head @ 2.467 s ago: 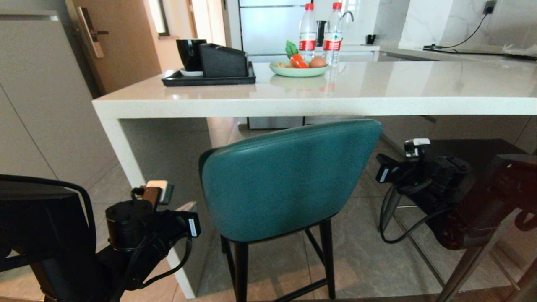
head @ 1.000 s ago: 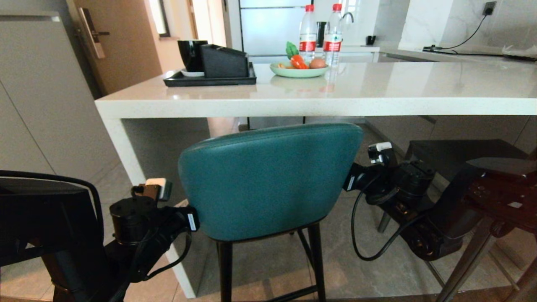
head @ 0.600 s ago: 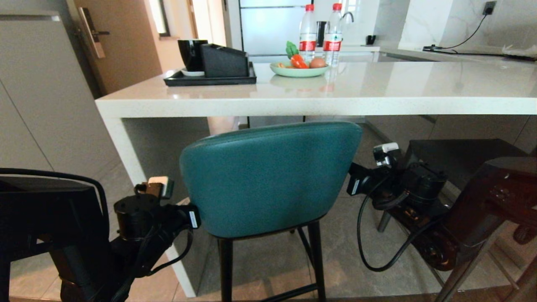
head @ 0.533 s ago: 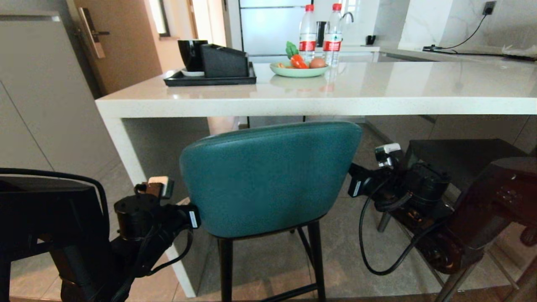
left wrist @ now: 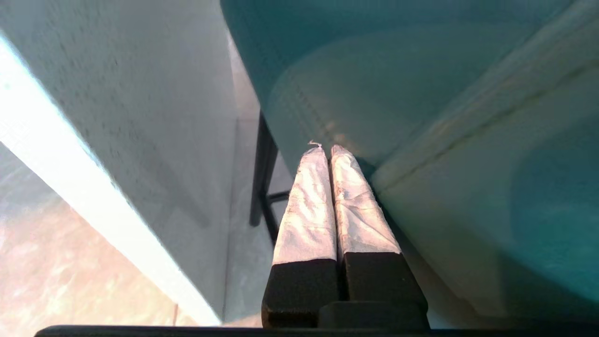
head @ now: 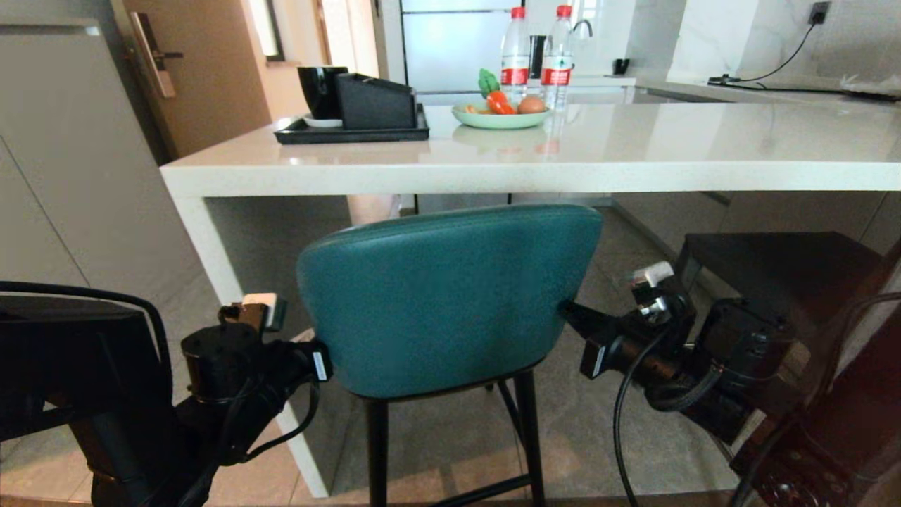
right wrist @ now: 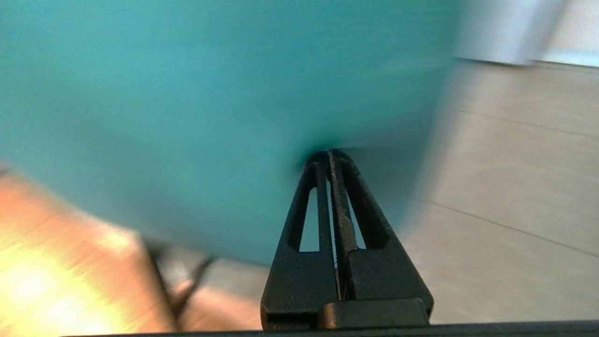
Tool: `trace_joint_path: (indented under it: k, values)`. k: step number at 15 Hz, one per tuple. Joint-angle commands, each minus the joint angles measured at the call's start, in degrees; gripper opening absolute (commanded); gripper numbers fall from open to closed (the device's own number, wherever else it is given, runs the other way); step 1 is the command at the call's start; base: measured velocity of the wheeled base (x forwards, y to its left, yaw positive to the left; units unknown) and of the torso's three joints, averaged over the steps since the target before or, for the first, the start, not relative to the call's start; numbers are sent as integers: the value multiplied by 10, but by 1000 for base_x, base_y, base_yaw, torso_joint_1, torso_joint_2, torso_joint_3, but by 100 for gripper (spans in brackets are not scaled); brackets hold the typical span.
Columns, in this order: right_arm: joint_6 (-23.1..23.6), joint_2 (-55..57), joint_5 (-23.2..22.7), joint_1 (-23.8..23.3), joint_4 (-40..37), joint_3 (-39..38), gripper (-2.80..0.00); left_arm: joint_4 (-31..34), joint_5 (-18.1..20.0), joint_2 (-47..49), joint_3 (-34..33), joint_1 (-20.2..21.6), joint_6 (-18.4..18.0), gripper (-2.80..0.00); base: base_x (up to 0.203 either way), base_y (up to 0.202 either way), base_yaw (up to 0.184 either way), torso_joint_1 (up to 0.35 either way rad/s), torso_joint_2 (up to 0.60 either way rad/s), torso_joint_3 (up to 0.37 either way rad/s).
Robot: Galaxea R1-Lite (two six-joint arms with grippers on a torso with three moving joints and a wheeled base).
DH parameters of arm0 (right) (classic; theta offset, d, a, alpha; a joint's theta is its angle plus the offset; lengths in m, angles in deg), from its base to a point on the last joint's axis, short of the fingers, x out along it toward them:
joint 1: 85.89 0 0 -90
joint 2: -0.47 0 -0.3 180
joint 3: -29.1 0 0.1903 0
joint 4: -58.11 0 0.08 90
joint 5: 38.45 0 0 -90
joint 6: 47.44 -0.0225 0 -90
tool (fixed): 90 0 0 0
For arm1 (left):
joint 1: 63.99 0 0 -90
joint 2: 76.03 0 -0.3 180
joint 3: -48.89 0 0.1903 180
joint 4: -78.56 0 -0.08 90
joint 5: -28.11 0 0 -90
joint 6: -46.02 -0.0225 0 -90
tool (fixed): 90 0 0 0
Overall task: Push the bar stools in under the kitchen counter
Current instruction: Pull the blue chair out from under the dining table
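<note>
Two stools are to go under the kitchen counter (head: pixel 493 176), and neither looks fully tucked in. At the far left the white slanted side panel (head: pixel 211 260) carries the slab's end; on the slab sit a black tray (head: pixel 348 132) with a black cup, a green plate (head: pixel 501 118) of vegetables and two water bottles (head: pixel 515 53).

Just inside the panel, the left gripper (left wrist: pixel 326 154) has its fingers pressed together with nothing between them, their tips touching the left flank of the teal stool (head: pixel 443 296). In the head view that gripper's tips are hidden behind the backrest edge.

The teal stool stands in the middle, its rounded back facing the robot and rising almost to the underside of the slab. Its seat seems to reach a little under the overhang, but the back and rear legs (head: pixel 376 451) remain on the robot's side, so I judge this push as begun and not finished.

On the stool's right, the right gripper (head: pixel 566 310) is also closed and empty, its tips resting against the right edge of the teal back; the wrist view shows them touching the leather.

Further right, the dark grey stool (head: pixel 774 260) stands beside the teal one with its seat below the slab's edge; how deep it sits I cannot tell, and no gripper touches it. It probably remains to be pushed or checked.
</note>
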Motion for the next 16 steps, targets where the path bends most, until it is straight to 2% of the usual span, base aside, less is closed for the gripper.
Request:
trace_joint_path:
  k: [1,3,6,8,12,16]
  values:
    - [-2,-10,9,-36,4,-11,-280,-4,-3,-10,-7,11,2,-280,0,0,0,0,0,0]
    - [-12,19,2,-102,4,11,-280,-4,-1,-11,-16,9,3,-280,0,0,0,0,0,0]
    - [-18,44,-59,-187,4,32,-280,-4,-1,-11,-17,11,3,-280,0,0,0,0,0,0]
    - [-19,63,-88,-219,4,68,-280,-4,-1,-9,-10,12,3,-280,0,0,0,0,0,0]
    - [-13,159,-80,-209,-5,229,-280,-4,-1,7,15,21,1,-280,0,0,0,0,0,0]
    - [-9,248,-29,-173,-64,368,-280,-4,0,32,49,40,1,-280,0,0,0,0,0,0]
